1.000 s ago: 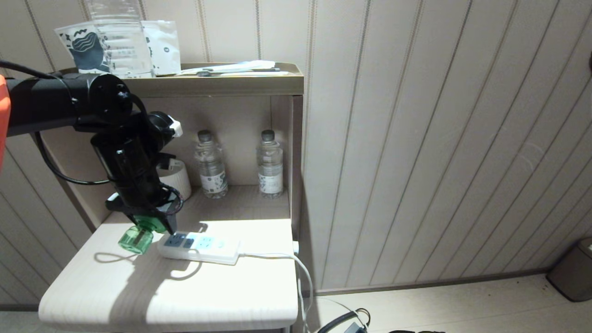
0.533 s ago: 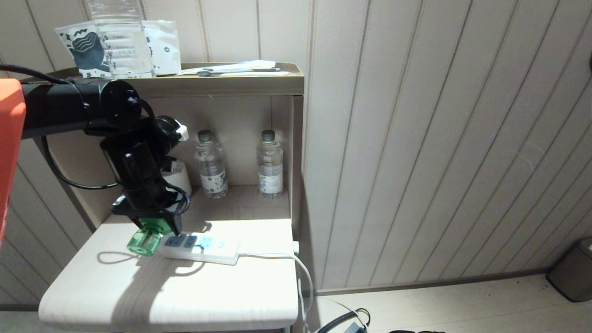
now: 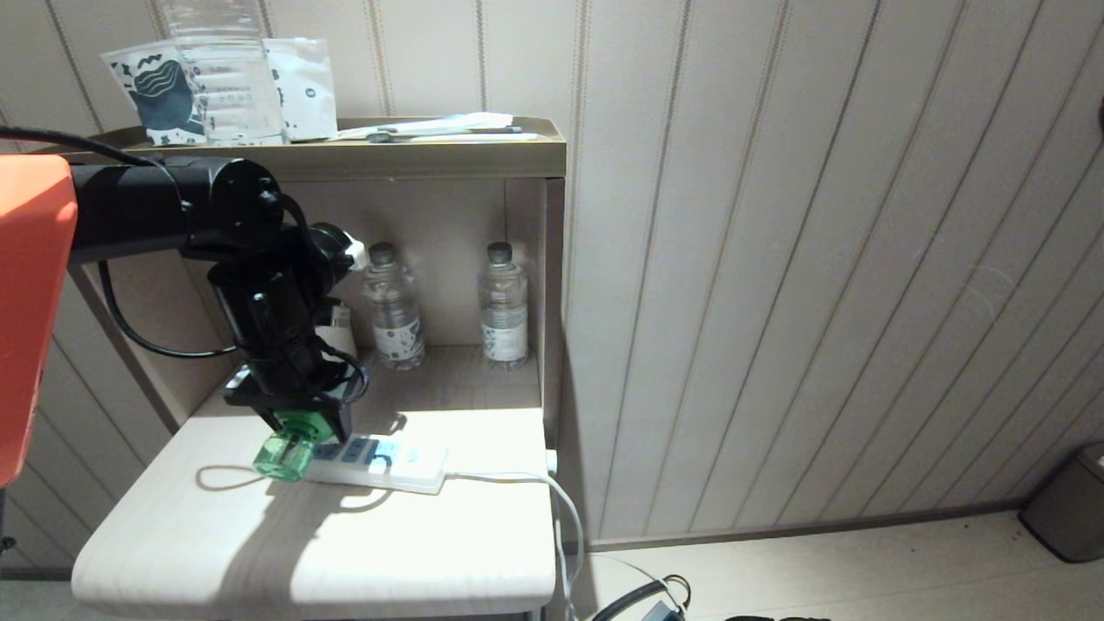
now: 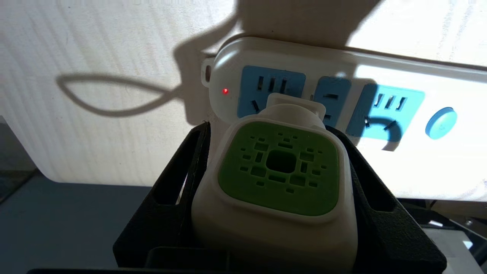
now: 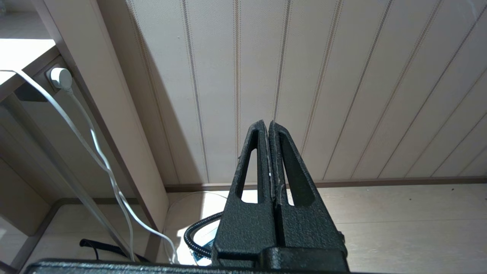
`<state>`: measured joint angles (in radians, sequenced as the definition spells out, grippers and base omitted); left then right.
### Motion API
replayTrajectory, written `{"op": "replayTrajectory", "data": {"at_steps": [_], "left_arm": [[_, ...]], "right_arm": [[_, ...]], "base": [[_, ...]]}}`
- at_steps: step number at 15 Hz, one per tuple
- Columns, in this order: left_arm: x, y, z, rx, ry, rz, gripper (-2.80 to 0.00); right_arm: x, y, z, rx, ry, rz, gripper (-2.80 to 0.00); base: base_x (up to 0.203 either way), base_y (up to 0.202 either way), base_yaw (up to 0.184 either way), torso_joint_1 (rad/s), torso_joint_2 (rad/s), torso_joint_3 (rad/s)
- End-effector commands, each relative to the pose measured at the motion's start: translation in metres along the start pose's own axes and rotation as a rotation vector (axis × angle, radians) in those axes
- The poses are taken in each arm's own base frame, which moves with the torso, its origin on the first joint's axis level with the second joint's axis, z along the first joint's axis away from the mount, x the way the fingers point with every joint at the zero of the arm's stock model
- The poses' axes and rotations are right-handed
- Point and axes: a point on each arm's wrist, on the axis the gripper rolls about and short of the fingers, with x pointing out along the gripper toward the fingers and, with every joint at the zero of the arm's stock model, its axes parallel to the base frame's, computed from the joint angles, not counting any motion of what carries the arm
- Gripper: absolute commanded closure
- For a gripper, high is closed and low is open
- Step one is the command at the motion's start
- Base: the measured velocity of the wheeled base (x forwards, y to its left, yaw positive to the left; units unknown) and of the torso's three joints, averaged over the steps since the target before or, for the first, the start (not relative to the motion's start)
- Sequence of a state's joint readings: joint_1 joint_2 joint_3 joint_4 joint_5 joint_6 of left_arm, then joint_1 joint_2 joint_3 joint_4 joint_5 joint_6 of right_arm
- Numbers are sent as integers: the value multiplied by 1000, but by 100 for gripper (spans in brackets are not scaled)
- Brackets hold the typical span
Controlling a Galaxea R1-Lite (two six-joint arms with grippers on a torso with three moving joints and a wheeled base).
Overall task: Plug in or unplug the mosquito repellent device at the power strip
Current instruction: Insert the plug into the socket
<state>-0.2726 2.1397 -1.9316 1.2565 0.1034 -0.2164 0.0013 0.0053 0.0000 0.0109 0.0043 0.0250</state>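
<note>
My left gripper point(image 3: 304, 420) is shut on the mosquito repellent device point(image 3: 285, 455), its black fingers point(image 4: 179, 190) pressing both sides of the white head with the green vented face point(image 4: 279, 167). The translucent green bottle hangs low at the left end of the power strip point(image 3: 388, 463). In the left wrist view the device's plug stub faces the first pale-blue socket of the power strip point(image 4: 335, 61), beside a lit red lamp; the prongs are hidden. My right gripper point(image 5: 268, 125) is shut and empty, parked low and facing the wall, outside the head view.
The strip lies on a pale bedside table point(image 3: 345, 552), its white cord point(image 3: 517, 476) dropping off the right edge. Two water bottles point(image 3: 392, 306) point(image 3: 503, 304) and a white mug point(image 3: 341, 332) stand in the niche behind. Packets sit on the shelf top point(image 3: 414, 155).
My left arm has carried the device to the right and slightly down, from beside the strip's left end to over its first socket. The strip has not moved; my right arm has moved a little.
</note>
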Motion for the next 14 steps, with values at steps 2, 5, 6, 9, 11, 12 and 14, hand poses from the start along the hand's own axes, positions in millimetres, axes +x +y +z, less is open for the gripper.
{"op": "replayTrajectory", "data": {"at_steps": [2,5,6,9,11,12,14], "left_arm": [[-5,1,-1,-3,-17,1,0],[-6,2,0,-9,-29,3,0],[-5,4,0,-18,-28,4,0],[-1,6,3,-40,-24,23,0],[0,7,5,-40,-46,72,0],[0,7,6,-38,-52,76,0],[1,6,5,-33,-43,76,0]], "right_arm": [[0,0,0,0,1,1,0],[0,0,0,1,1,1,0],[0,0,0,0,1,1,0],[0,0,0,0,1,1,0],[0,0,0,1,1,1,0],[0,0,0,1,1,1,0],[0,0,0,0,1,1,0]], "base": [[0,0,0,0,0,0],[0,0,0,0,0,0],[0,0,0,0,0,0],[0,0,0,0,0,0],[0,0,0,0,0,0],[0,0,0,0,0,0],[0,0,0,0,0,0]]}}
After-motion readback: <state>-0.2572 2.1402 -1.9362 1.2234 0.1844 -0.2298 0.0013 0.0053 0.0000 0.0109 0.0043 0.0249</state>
